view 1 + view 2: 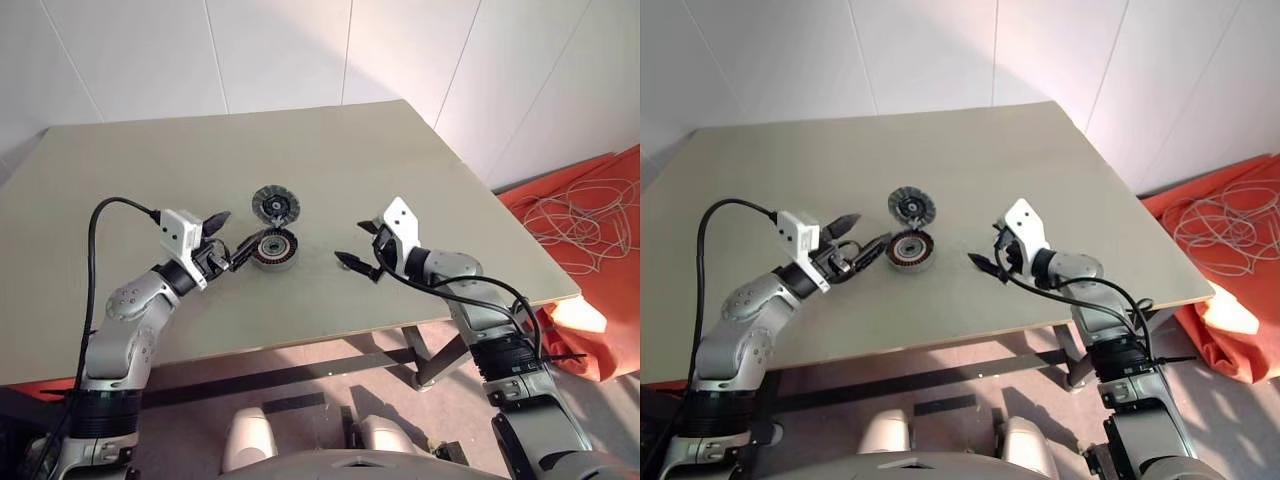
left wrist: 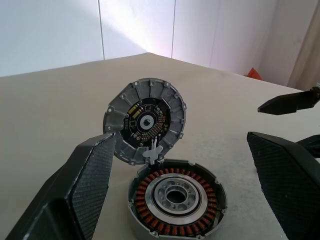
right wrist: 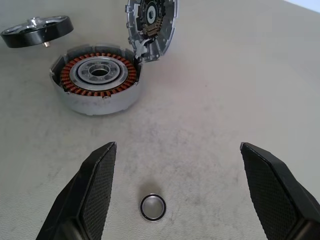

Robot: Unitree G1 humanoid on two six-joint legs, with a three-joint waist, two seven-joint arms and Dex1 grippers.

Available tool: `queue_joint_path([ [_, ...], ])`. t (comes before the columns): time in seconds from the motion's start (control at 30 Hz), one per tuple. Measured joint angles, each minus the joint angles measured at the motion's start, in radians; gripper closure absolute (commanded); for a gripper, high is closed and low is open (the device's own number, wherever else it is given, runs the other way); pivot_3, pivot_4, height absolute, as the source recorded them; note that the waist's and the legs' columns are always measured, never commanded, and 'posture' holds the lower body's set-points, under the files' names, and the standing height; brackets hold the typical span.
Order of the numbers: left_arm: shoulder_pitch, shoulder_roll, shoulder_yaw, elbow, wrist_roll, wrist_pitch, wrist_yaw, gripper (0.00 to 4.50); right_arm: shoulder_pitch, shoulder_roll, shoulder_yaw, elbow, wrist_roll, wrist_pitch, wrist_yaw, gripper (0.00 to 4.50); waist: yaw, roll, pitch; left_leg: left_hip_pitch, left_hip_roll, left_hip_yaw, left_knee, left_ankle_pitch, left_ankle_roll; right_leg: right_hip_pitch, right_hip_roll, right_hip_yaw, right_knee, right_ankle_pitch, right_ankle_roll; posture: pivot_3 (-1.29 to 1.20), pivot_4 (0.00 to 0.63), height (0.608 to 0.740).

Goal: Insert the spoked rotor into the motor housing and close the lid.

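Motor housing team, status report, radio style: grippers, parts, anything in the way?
Both grippers open, left gripper, right gripper, holding nothing. Motor housing empty, lid hinged up. Spoked rotor on table beside it. Small ring loose near right gripper.

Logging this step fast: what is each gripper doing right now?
Left gripper: open, holding nothing, fingers to the left of the housing.
Right gripper: open, holding nothing, above a small ring.

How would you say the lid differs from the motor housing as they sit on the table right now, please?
The lid stands tilted upright on its edge, while the motor housing sits flat on the table. The lid is a thin grey ribbed disc with a dark centre and pale hub; the motor housing is a deeper drum ringed with reddish-copper windings round a silvery middle. Both are round, about equally wide, and meet at a small pale hinge piece.
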Motion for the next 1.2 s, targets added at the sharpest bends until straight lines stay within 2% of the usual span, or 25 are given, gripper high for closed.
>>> queue_joint_path([
  [0.3,0.003,0.054,-0.011,-0.002,-0.006,0.054,-0.021,0.02,0.019,0.000,0.046,-0.004,-0.071,0.091,-0.080,0.00,0.000,0.000,0.000,0.000,0.000,0.000,0.000,0.000,0.000,0.000,0.000,0.000,0.000,0.000,0.000,0.00,0.000,0.740],
  [0.63,0.002,0.055,-0.012,0.028,0.000,0.030,-0.036,0.02,0.019,-0.001,0.047,-0.005,-0.079,0.103,-0.076,0.00,0.000,0.000,0.000,0.000,0.000,0.000,0.000,0.000,0.000,0.000,0.000,0.000,0.000,0.000,0.000,0.00,0.000,0.740],
  [0.87,-0.013,0.055,-0.011,0.055,0.000,0.011,-0.047,0.02,0.020,-0.056,0.078,-0.082,-0.106,0.199,-0.051,0.00,0.001,0.000,0.000,0.001,0.000,0.000,-0.001,0.000,0.000,0.001,0.000,0.000,0.000,0.000,0.000,0.00,0.000,0.740],
  [1.17,-0.014,0.055,-0.009,0.055,0.000,0.010,-0.048,0.02,0.019,-0.042,0.091,-0.081,-0.126,0.243,-0.081,0.00,0.001,0.000,0.000,0.001,0.000,0.000,-0.001,0.000,0.000,0.001,0.000,0.000,0.000,0.000,0.000,0.00,0.000,0.740],
  [1.2,-0.014,0.055,-0.009,0.055,0.000,0.009,-0.048,0.00,0.019,-0.034,0.092,-0.075,-0.129,0.243,-0.086,0.19,0.000,0.000,0.000,0.001,0.000,0.000,-0.001,0.000,0.000,0.001,0.000,0.000,0.000,0.000,0.000,0.00,0.000,0.740],
])
